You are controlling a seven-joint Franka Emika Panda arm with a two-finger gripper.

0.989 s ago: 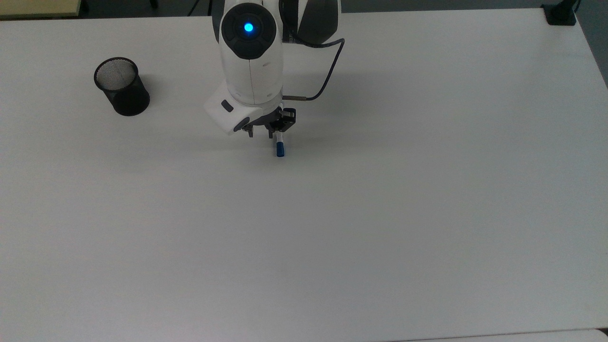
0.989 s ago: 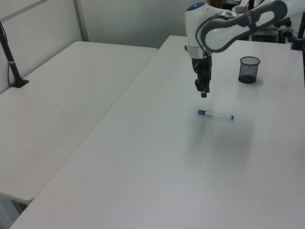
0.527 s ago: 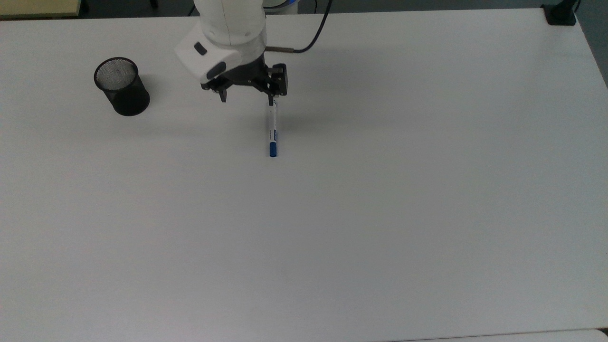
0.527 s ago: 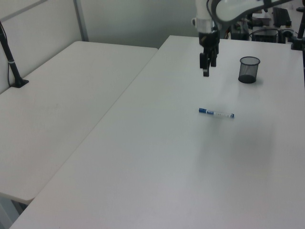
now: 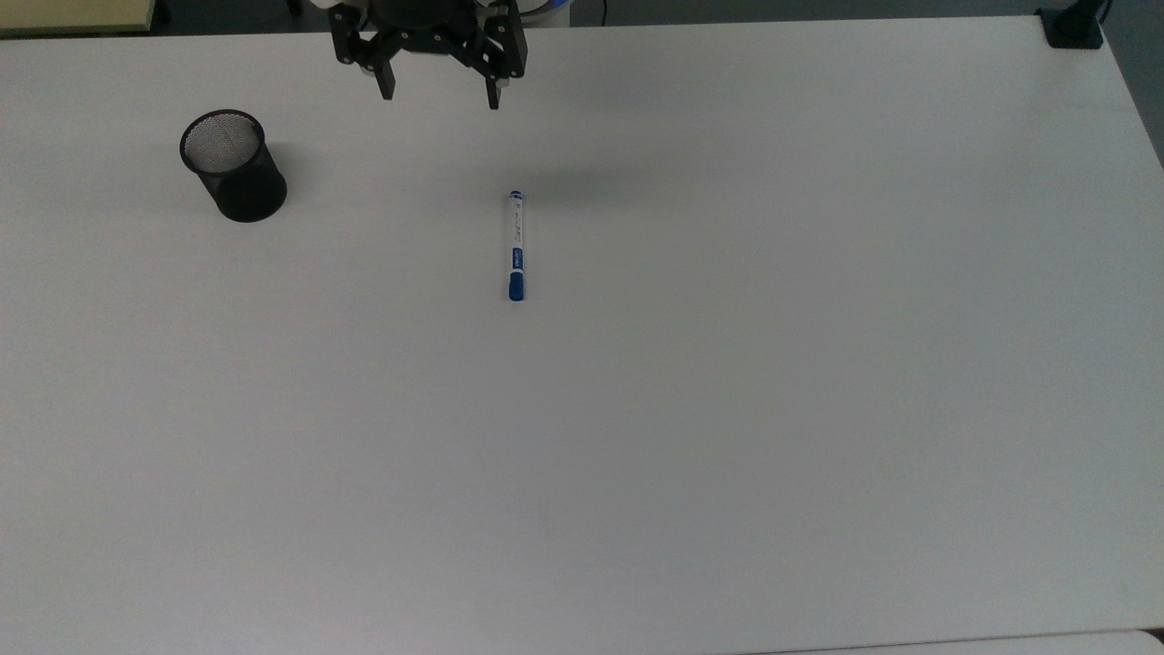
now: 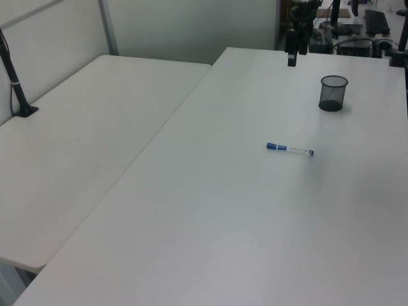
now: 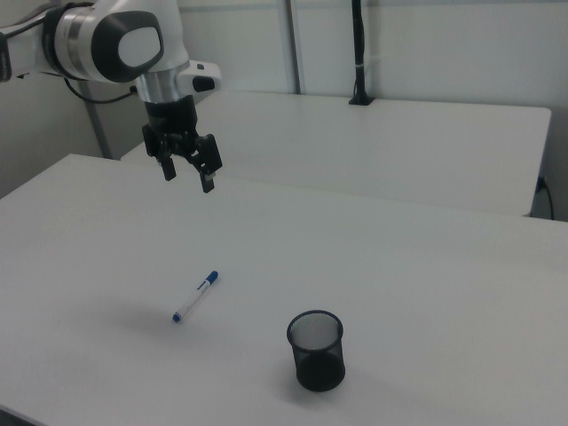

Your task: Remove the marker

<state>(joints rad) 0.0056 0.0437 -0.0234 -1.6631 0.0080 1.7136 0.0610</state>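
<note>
The marker lies flat on the white table, white barrel with its blue cap toward the top view's bottom. It also shows as the marker in the left view and the marker in the right view. My gripper hangs high above the table near the top view's upper edge, open and empty, well away from the marker. The same gripper is seen in the right view with its fingers spread, and the gripper appears at the far end in the left view.
A black mesh cup stands upright on the table at the top view's left, also seen as the cup and the cup. A second white table adjoins. A black clamp post sits at the corner.
The gripper has risen and pulled back from over the marker toward the top view's upper edge. The marker stays lying on the table, now fully uncovered.
</note>
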